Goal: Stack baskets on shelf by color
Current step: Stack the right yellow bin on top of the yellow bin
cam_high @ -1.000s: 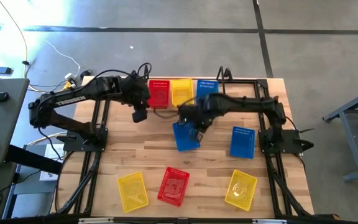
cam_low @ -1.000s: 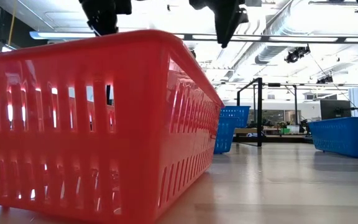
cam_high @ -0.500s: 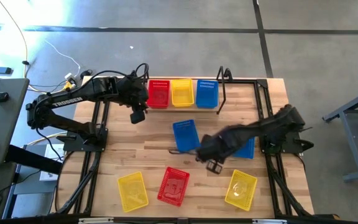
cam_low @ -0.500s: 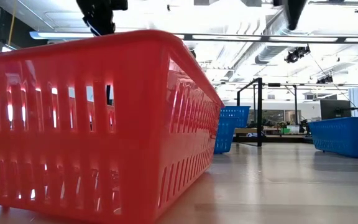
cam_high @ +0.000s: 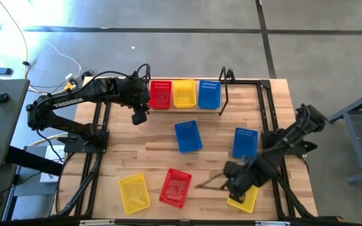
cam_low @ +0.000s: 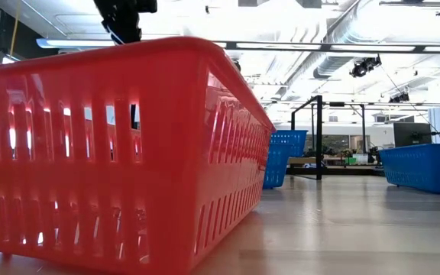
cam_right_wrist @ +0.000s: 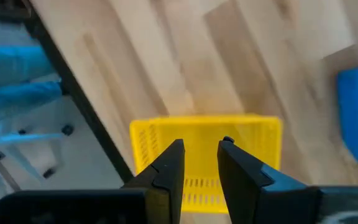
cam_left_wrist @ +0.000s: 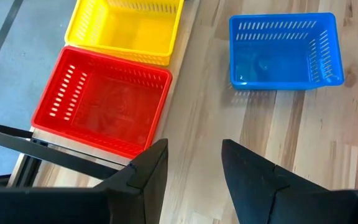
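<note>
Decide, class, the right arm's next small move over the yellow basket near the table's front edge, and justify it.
Probably move level to bring the fingers over one of the basket's walls, then lower. The right end effector hangs open above the yellow basket, with no wall between its fingers, not yet touching. Dropping here would not let it close on a wall. The left end effector waits beside the shelf.

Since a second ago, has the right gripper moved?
Yes. The right gripper swung from beside the shelf to the near edge, over a yellow basket.
</note>
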{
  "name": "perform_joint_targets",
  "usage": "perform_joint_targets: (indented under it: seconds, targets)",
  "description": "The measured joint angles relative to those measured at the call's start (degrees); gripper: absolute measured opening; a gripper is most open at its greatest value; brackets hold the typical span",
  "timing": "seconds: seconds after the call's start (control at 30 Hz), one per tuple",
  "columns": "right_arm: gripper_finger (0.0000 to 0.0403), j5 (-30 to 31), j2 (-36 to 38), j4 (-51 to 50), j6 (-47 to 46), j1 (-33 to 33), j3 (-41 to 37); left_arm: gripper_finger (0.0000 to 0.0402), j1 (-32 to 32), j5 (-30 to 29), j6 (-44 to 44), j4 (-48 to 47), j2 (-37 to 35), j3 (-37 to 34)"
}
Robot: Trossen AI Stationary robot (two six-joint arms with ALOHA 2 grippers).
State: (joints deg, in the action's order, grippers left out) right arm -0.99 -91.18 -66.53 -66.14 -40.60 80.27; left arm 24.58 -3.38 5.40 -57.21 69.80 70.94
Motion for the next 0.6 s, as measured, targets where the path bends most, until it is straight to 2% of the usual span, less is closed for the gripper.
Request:
perform_joint_targets:
  seconds: [0.23,0.43,0.6]
  targets:
    - [0.0085,1.4,0.0,7.09,-4.41,-7.68,-3.0,0.0142,0.0,1.24,-1.25,0.03,0.0,0.0]
    - [0.0121,4.44,0.0,13.94,-9.62,-12.09,-5.85,0.0142,0.0,1.27,-2.73,0.04,0.0,0.0]
    - [0.0141,5.15,-0.01,17.64,-9.98,-14.32,-8.44,0.0142,0.0,1.27,-3.31,0.07,0.02,0.0]
